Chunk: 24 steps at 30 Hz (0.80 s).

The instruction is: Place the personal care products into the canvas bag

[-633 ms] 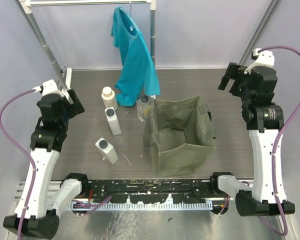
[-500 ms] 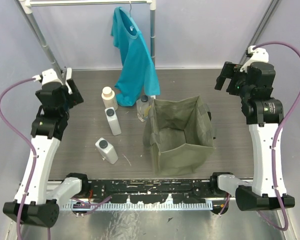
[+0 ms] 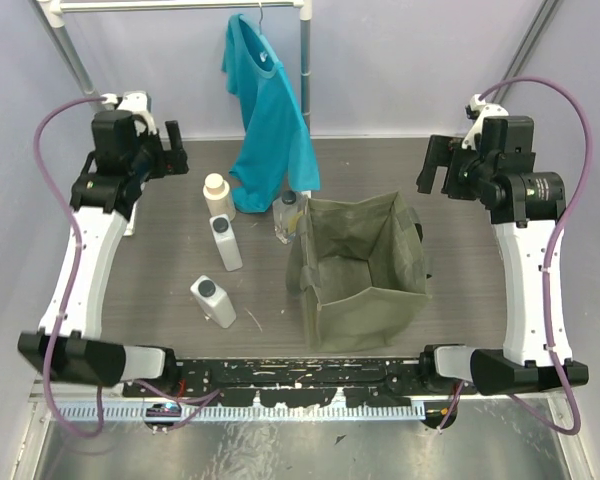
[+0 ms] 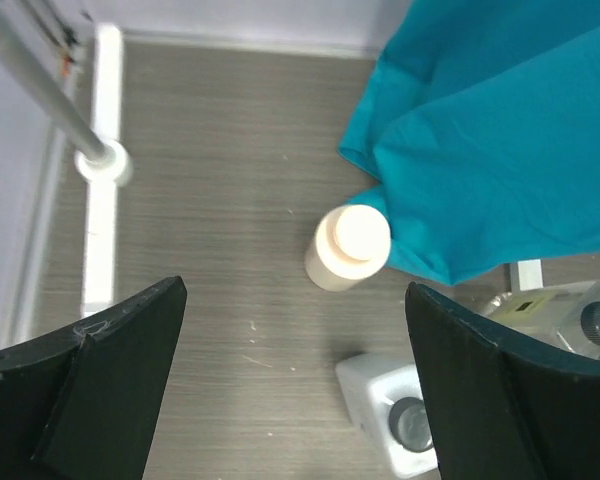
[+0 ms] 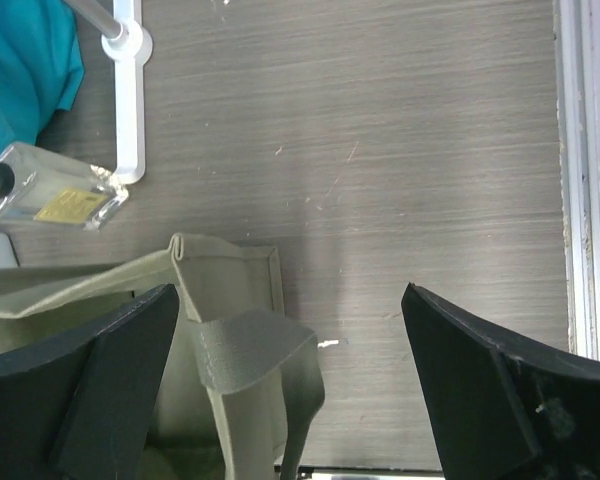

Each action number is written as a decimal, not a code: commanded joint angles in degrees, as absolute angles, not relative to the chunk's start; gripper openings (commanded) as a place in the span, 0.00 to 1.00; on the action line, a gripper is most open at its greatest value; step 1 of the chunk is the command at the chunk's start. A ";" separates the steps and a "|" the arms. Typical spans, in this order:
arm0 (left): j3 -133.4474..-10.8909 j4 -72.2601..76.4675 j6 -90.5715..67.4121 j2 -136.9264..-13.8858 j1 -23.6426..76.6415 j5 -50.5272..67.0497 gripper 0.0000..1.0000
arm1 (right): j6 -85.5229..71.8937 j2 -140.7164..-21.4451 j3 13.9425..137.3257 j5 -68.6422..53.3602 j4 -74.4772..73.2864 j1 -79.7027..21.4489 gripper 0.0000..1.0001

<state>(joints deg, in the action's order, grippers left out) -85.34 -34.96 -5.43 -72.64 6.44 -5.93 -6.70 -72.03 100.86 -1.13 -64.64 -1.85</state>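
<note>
4 bottles outside canvas bag; jaws spread

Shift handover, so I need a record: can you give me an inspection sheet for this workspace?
Surface: grey wood-grain table, lightly scuffed.
Job's things: all four on the table, outside the bag: beige-capped bottle, two grey-capped bottles, clear bottle beside the bag. Green bag open; nothing seen inside.
Clutter: nothing seen.
Hands: left hand open, empty, raised near the beige-capped bottle; right hand open, empty, raised beyond the bag.
Cables: purple left cable and right cable loop off the arms, clear of the bottles.
Surroundings: teal T-shirt hanging on white rack; pale walls.
</note>
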 commanded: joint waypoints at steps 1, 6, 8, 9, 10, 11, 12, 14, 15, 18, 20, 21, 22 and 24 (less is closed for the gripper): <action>-93.47 -46.78 -13.18 -81.69 6.41 -1.21 0.98 | -7.84 -72.24 106.21 -0.14 -72.47 -2.90 1.00; -106.21 -59.44 -17.32 -93.15 6.74 -0.99 0.98 | -9.74 -71.08 105.26 -1.87 -74.65 -3.08 1.00; -108.79 -61.99 -17.66 -96.26 7.66 -0.97 0.98 | -10.29 -70.17 103.98 -2.46 -74.50 -3.16 1.00; -108.97 -61.98 -17.52 -97.28 8.25 -1.10 0.98 | -10.57 -69.76 103.34 -2.54 -74.38 -3.23 1.00; -108.43 -61.44 -17.41 -98.07 8.83 -1.21 0.98 | -10.75 -69.27 102.58 -2.59 -74.22 -3.25 1.00; -107.99 -60.75 -17.52 -99.02 9.28 -1.15 0.98 | -10.98 -68.95 101.81 -2.68 -74.20 -3.25 1.00; -107.79 -59.71 -17.80 -100.35 9.70 -1.07 0.98 | -11.05 -68.78 101.11 -2.84 -74.05 -3.31 1.00; -107.92 -58.94 -18.45 -102.88 9.93 -1.05 0.98 | -11.24 -68.63 100.10 -3.17 -74.11 -3.38 1.00; -108.49 -59.05 -18.63 -104.43 9.97 -0.86 0.98 | -11.35 -68.65 99.92 -3.51 -74.36 -3.47 1.00; -110.80 -59.86 -19.10 -108.50 10.13 -0.98 0.98 | -11.36 -69.10 99.98 -3.88 -75.29 -3.83 1.00; -110.73 -59.24 -19.87 -110.06 10.43 -2.85 0.98 | -11.36 -69.18 99.82 -3.47 -75.78 -4.01 1.00; -110.16 -58.36 -20.30 -110.43 10.53 -4.03 0.98 | -11.34 -69.25 99.65 -3.25 -76.03 -4.10 1.00; -109.71 -57.62 -20.45 -110.87 10.55 -4.77 0.98 | -11.39 -69.33 99.63 -2.99 -76.29 -4.13 1.00; -109.74 -57.10 -20.46 -112.24 10.53 -5.54 0.98 | -11.43 -69.59 99.27 -2.53 -76.54 -4.23 1.00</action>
<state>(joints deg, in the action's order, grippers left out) -108.62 -58.17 -19.22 -111.24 10.31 -3.07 -10.92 -69.76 99.35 -2.66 -76.01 -3.77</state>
